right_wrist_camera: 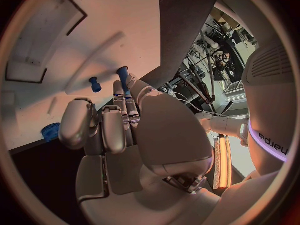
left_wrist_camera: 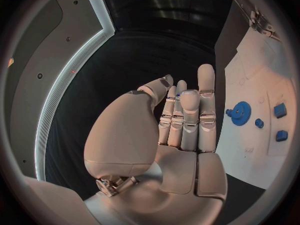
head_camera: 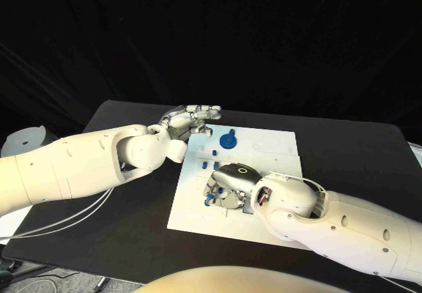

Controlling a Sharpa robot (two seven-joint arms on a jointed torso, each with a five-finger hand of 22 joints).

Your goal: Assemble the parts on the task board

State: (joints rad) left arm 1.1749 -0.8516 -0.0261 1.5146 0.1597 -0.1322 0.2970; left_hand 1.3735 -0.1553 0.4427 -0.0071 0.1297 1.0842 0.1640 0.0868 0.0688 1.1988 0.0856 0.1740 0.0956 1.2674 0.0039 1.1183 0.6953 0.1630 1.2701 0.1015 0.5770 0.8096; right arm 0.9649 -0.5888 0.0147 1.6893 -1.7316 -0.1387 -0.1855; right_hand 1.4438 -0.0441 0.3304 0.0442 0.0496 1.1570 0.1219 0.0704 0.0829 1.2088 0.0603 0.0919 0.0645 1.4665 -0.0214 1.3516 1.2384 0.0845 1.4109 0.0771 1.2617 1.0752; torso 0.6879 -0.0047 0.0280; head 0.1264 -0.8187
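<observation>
1. Blue parts lie scattered on the white task board [head_camera: 272,146] in the middle of the black table [head_camera: 352,146]: a round gear-like part [head_camera: 228,141] near the board's far edge, small blue pieces [head_camera: 208,163] further in, and a blue peg [right_wrist_camera: 123,78] by the right hand's fingers.
2. Low over the board's middle sits the right hand [head_camera: 234,183], palm down, its fingers curled in around that peg; the wrist view shows the peg pressed against the fingertips, so it seems held, though the grip itself is partly hidden.
3. At the board's far left corner, the left hand [head_camera: 186,118] is held raised with its fingers [left_wrist_camera: 187,115] straight and close together; nothing is held between them.
4. The step in hand looks like seating the peg. It would go best kept upright, lined up over its hole before pressing, and pushed straight down without sideways drag.
5. Loose pieces near the right hand could be nudged, so its fingers should stay tucked.
</observation>
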